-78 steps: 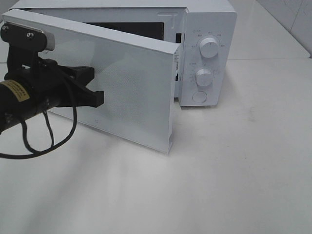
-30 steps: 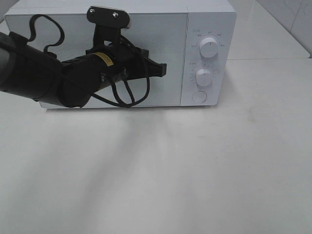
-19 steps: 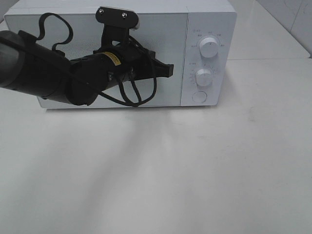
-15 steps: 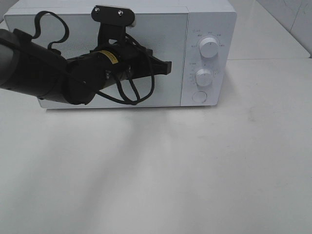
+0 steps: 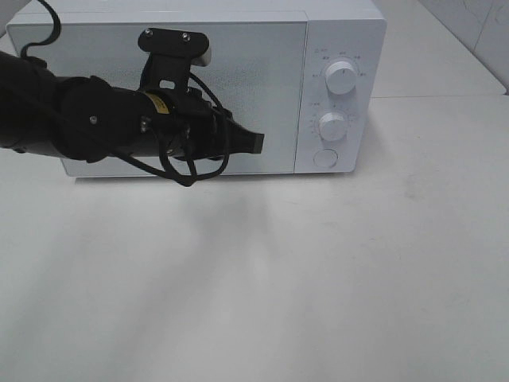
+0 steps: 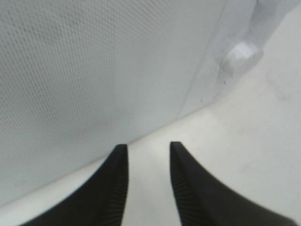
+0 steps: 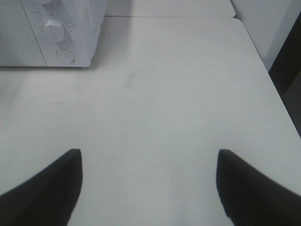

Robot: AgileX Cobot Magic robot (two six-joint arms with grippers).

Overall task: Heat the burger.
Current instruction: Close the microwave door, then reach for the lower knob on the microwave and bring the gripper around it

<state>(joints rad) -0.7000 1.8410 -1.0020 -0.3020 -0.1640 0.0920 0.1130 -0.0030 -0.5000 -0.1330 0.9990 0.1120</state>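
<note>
microwave (image 5: pixel 342 32) door (image 5: pixel 246 72) shut — left gripper (image 6: pixel 148 146) near it, jaws slightly apart, empty; right gripper (image 7: pixel 149 153) spread wide over the table (image 7: pixel 164 94), empty.

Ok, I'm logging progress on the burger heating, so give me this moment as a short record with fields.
microwave door: shut
burger: not in view
left gripper: in front of the door, jaws slightly apart, holding nothing
right gripper: open above the table, holding nothing
knobs: two on the panel, neither touched
</note>
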